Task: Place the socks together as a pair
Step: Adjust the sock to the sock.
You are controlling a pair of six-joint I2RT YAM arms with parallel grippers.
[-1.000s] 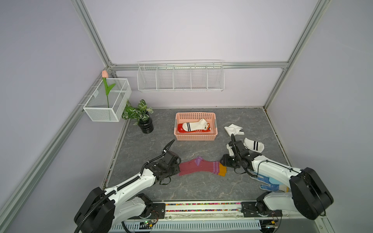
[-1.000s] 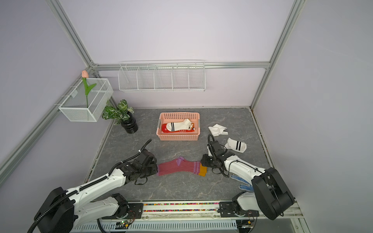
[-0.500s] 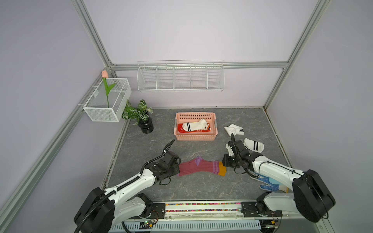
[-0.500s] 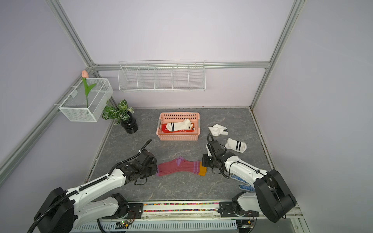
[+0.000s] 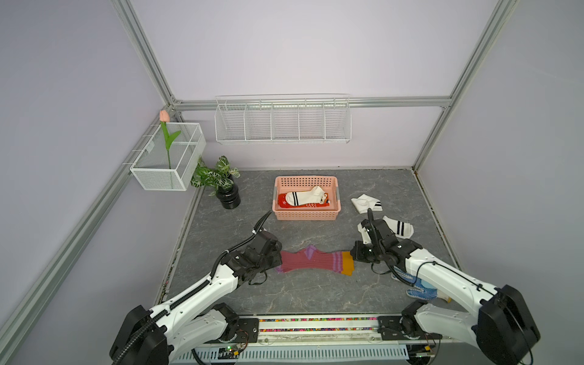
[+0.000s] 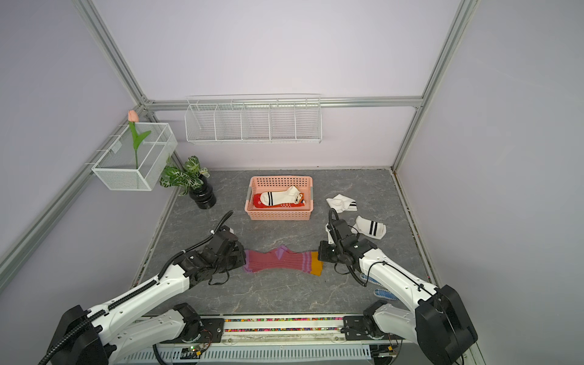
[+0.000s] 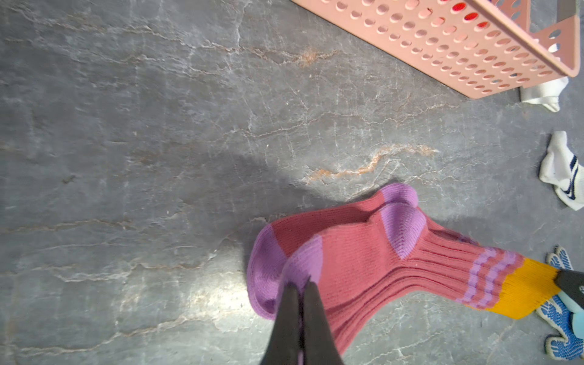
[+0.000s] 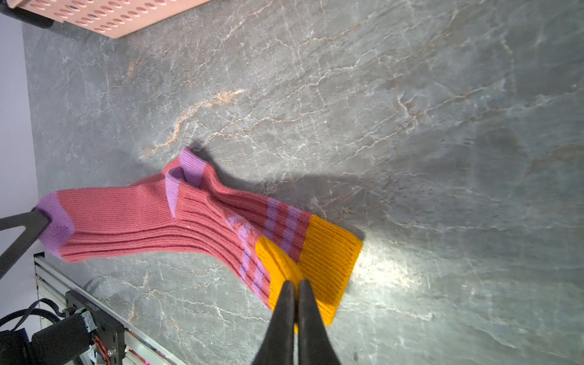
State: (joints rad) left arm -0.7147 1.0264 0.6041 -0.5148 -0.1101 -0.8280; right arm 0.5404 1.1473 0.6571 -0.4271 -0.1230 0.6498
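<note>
Two ribbed maroon socks (image 5: 313,260) lie one on top of the other at the front middle of the table, and both top views show them (image 6: 281,259). My left gripper (image 7: 301,286) is shut on the upper sock's purple toe. My right gripper (image 8: 294,284) is shut on a pinched fold of the mustard cuff (image 8: 328,262). Two white socks with black stripes lie loose at the right (image 5: 366,202) (image 5: 398,227). A third white striped sock (image 5: 305,196) rests on a red sock (image 5: 282,202) inside the pink basket (image 5: 305,178).
Blue dotted gloves (image 5: 422,289) lie under my right arm near the front right. A potted plant (image 5: 226,186) stands at the back left. Wire baskets hang on the back wall (image 5: 282,120) and the left wall (image 5: 167,158).
Both grippers have closed, the left on the purple toe and the right on the mustard cuff. The right gripper has risen a little.
</note>
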